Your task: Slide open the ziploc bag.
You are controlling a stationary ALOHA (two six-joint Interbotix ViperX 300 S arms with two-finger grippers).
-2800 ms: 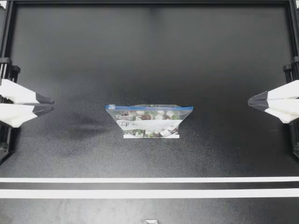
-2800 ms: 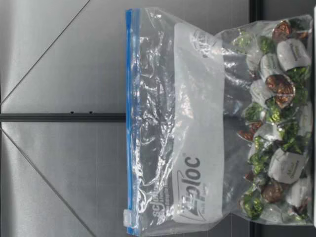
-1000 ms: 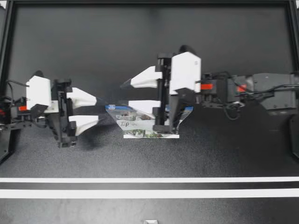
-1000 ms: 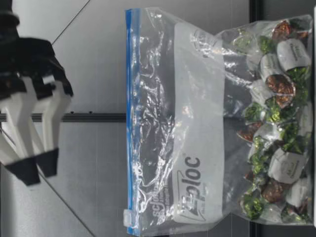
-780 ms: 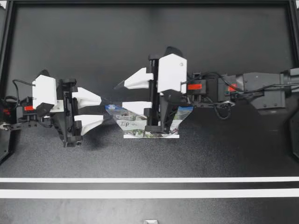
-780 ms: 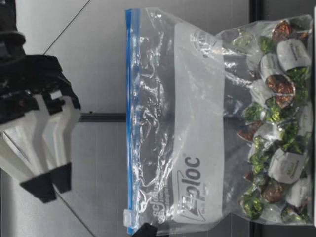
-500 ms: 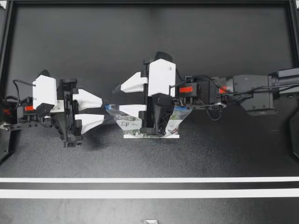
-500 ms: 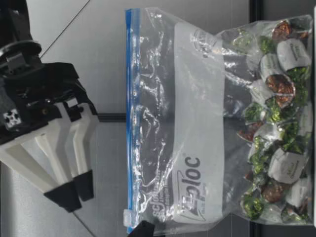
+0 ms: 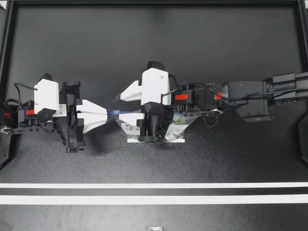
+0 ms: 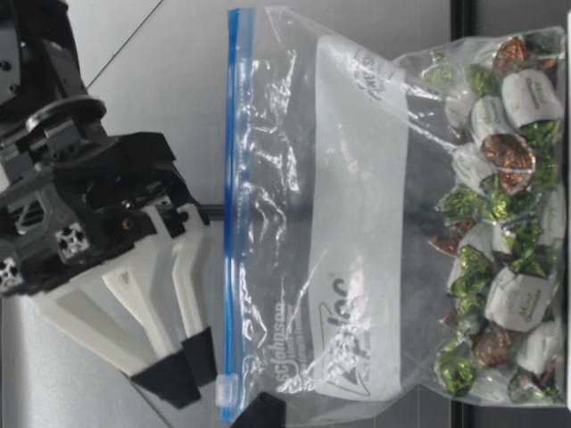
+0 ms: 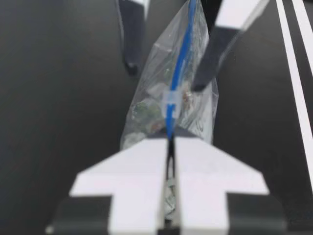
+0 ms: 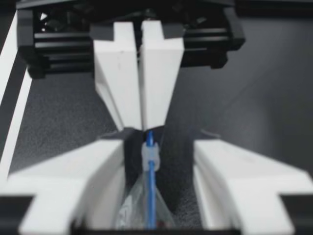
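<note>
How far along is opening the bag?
Done: my left gripper, fingers shut, pinches the end of the clear plastic ziploc bag of wrapped sweets. In hand: my right gripper, fingers open, straddles the white slider. To do: close on it and pull it along the blue zip strip.

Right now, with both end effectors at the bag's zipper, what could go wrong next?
The slider sits just ahead of the left end effector, so the open right end effector may close on the blue track instead, or bump the left one. The left end effector pinches only the ziploc bag's corner; a hard pull could slip it free.
</note>
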